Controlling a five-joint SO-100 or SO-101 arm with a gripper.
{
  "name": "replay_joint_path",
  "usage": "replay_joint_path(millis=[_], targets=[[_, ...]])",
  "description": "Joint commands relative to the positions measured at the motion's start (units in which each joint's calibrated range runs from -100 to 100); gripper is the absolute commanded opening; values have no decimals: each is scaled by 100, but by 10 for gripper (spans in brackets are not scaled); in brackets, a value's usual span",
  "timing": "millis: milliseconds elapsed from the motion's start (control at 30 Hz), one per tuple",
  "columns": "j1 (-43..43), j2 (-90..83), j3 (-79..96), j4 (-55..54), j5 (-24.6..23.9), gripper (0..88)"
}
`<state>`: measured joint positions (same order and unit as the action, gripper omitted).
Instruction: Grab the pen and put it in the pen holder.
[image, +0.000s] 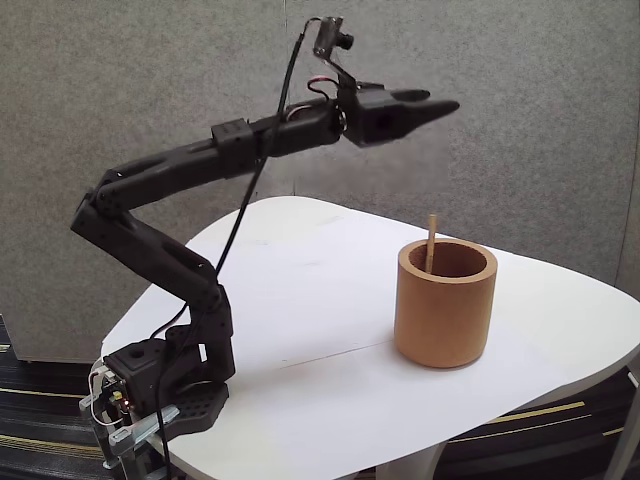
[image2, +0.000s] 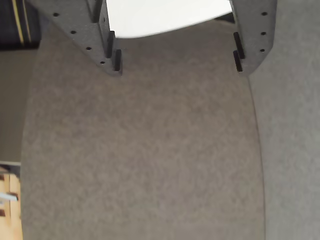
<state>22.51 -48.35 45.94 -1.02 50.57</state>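
Tan wooden pen stands inside the pen holder, its tip poking above the rim.

I see the brown cup sitting on the white table, right of the arm's base in the fixed view. My gripper hangs high above, well apart; the wrist view shows its fingers spread, holding nothing.

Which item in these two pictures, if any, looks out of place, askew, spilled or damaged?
Nothing stands out. The pen stands in the pen holder, leaning against its wall, and the holder sits upright on the white table. The gripper is raised above the table, its fingers apart with nothing between them.
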Motion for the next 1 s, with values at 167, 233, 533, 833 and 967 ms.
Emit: replay_joint_path(millis=[167, 233, 533, 833, 967], targets=[[-1138, -82, -1480, 0, -11, 320], [-1585, -82, -1453, 280, -17, 320], [-2581, -732, -1525, 2754, -1048, 316], [-2690, -1578, -325, 4297, -3260, 316], [-2668, -2514, 1146, 4373, -4091, 315]])
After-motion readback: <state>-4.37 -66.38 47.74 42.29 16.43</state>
